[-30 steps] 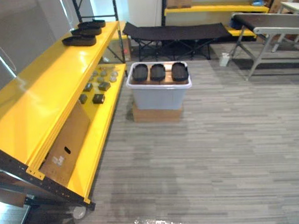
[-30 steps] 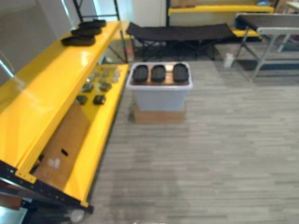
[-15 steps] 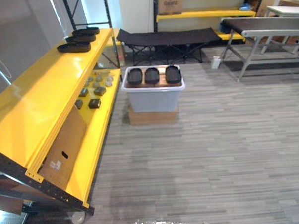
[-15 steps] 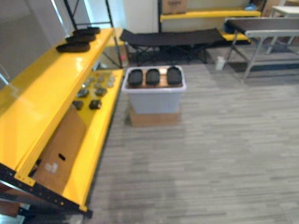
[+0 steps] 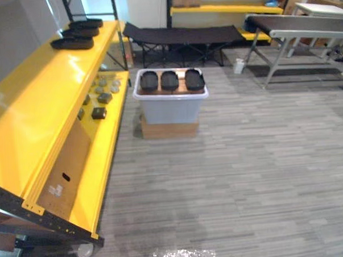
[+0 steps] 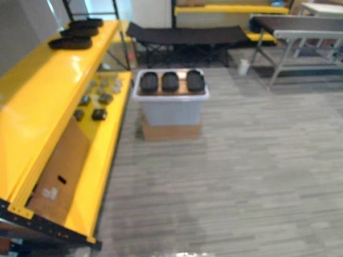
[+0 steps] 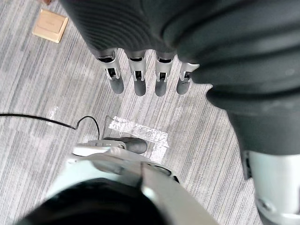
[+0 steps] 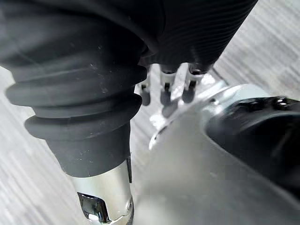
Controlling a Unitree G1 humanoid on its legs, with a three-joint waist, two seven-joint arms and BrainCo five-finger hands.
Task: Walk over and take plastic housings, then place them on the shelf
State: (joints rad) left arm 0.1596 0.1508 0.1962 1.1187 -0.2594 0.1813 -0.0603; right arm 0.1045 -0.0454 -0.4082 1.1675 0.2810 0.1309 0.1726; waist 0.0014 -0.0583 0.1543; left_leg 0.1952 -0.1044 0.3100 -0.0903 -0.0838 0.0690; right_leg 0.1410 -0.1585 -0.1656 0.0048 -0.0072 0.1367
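Three black plastic housings (image 5: 169,80) lie side by side on top of a grey bin (image 5: 170,108) that stands on the floor ahead, beside the yellow shelf (image 5: 50,94). Further black housings (image 5: 72,43) rest at the far end of the shelf's top board. In the left wrist view my left hand (image 7: 140,79) hangs over the grey floor with straight fingers and nothing in it. In its own wrist view my right hand (image 8: 164,91) also hangs with relaxed, straight fingers, holding nothing.
The bin rests on a flat cardboard box (image 5: 167,128). Small dark parts (image 5: 98,113) and a leaning cardboard sheet (image 5: 65,173) sit on the lower shelf board. A black folding cot (image 5: 181,34) and a grey table (image 5: 303,23) stand at the back.
The whole picture has shifted as the camera moved: the shelf and bin sit a little further left and higher. The housings have not moved.
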